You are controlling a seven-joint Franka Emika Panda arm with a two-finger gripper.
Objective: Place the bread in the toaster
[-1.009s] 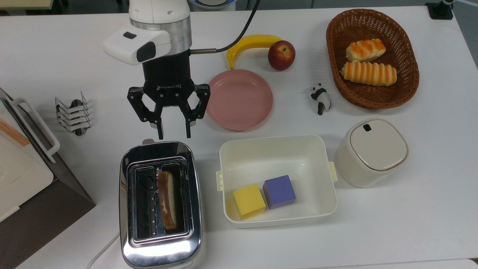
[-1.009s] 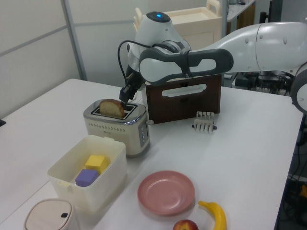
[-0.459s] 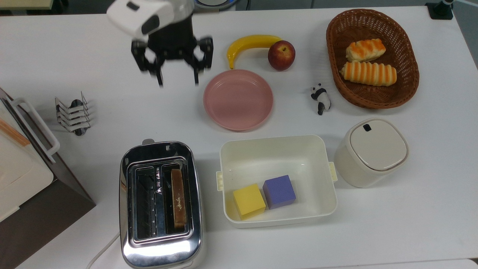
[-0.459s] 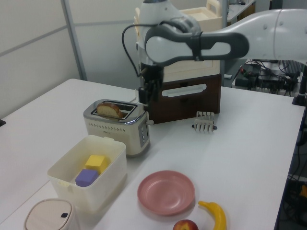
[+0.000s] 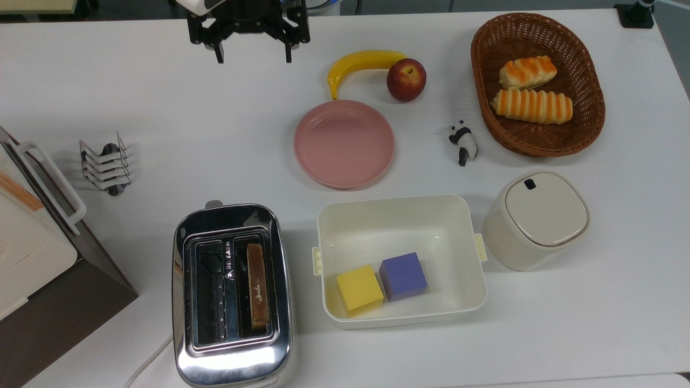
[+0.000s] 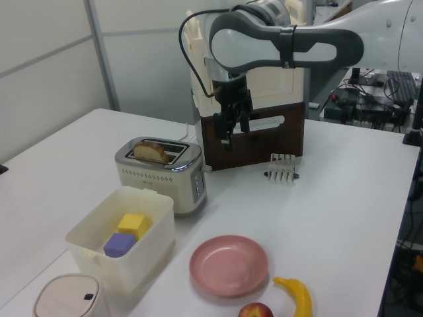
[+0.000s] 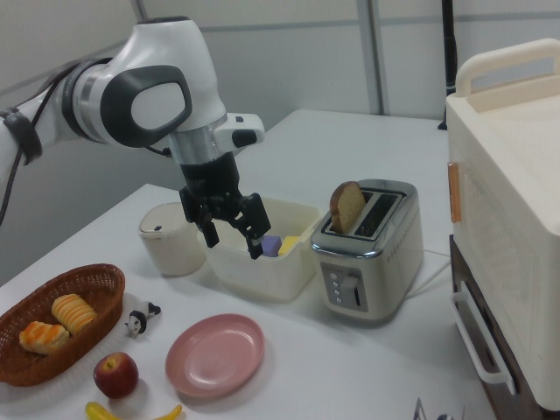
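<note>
Bread (image 5: 257, 285) upright in toaster (image 5: 232, 293) right slot, top-view; gripper (image 5: 250, 54) spread, empty, well apart

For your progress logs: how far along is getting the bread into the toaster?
Done: the bread stands in one slot of the toaster, its top poking out in the right view. In hand: nothing; the pincer is open and well away. Left: perhaps pressing the lever.

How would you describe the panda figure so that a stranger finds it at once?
Start at the brown wicker basket holding two striped rolls. Beside it, toward the pink plate, a small panda lies alone on the white table. It is the only black-and-white toy animal; its neighbours are fruit, dishes and containers.
</note>
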